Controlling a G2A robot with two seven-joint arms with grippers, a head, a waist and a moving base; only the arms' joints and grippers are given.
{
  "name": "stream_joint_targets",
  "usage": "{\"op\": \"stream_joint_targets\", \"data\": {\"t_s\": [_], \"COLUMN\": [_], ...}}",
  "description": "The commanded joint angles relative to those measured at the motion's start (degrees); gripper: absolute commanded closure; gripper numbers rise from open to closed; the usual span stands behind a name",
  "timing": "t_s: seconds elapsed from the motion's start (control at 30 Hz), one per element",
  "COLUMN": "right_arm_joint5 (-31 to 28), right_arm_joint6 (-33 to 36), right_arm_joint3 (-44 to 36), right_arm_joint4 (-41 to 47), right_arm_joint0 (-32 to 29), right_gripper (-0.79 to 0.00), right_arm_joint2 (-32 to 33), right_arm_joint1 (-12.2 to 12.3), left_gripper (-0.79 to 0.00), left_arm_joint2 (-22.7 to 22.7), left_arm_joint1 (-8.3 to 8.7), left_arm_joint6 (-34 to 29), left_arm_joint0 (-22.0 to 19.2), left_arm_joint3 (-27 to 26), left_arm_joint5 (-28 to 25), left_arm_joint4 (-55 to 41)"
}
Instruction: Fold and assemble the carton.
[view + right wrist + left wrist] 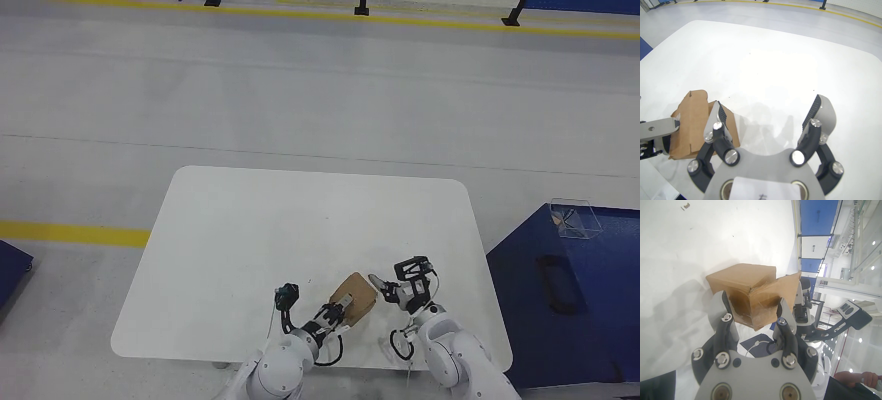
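Left hand [753, 296]: clamped on the carton's [745, 279] corner.
Right hand [768, 100]: spread apart, just beside the carton.
Carton: brown, tilted, between both hands.
Tabletop [300, 220]: white, under the carton, near edge close by.

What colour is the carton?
The carton is plain brown cardboard; the left wrist view shows it best.

White table [250, 230] on grey floor [300, 90] (yellow lines [70, 234]), blue cabinet [600, 320] beside.
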Motion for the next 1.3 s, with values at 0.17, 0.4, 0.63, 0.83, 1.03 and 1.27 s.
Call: {"op": "stream_joint_targets", "data": {"t_s": [0.17,0.4,0.63,0.83,1.03,1.27], "right_arm_joint5": [-0.8,-1.7,-1.9,-1.9,-2.6,-2.5], "right_arm_joint6": [0.6,0.7,0.6,0.6,1.0,1.1], "right_arm_joint3": [-0.9,-0.5,0.3,1.3,1.9,1.6], "right_arm_joint4": [0.9,-0.9,-1.2,-1.1,-0.6,-0.5], "right_arm_joint0": [-0.3,-0.5,-0.2,0.3,0.7,0.6], "right_gripper": [-0.785,-0.785,-0.785,-0.785,-0.785,-0.785], "right_arm_joint2": [0.4,-0.8,-1.9,-2.3,-2.5,-2.3], "right_arm_joint1": [-0.1,-0.2,-0.4,-0.6,-0.7,-0.8], "left_gripper": [-0.406,-0.428,-0.434,-0.431,-0.428,-0.419], "left_arm_joint2": [0.5,0.6,0.8,1.4,1.8,1.8], "left_arm_joint1": [0.1,0.15,0.2,0.19,0.17,0.29], "left_arm_joint6": [0.5,1.1,1.3,1.5,1.6,1.6], "left_arm_joint0": [0.1,0.2,0.0,-0.5,-0.8,-0.6], "left_arm_joint3": [0.1,0.1,0.3,0.8,1.2,0.8], "left_arm_joint5": [0.2,0.1,0.8,1.8,2.0,1.8], "left_arm_joint4": [0.2,-0.5,-0.8,-0.5,-0.7,-0.8]}}
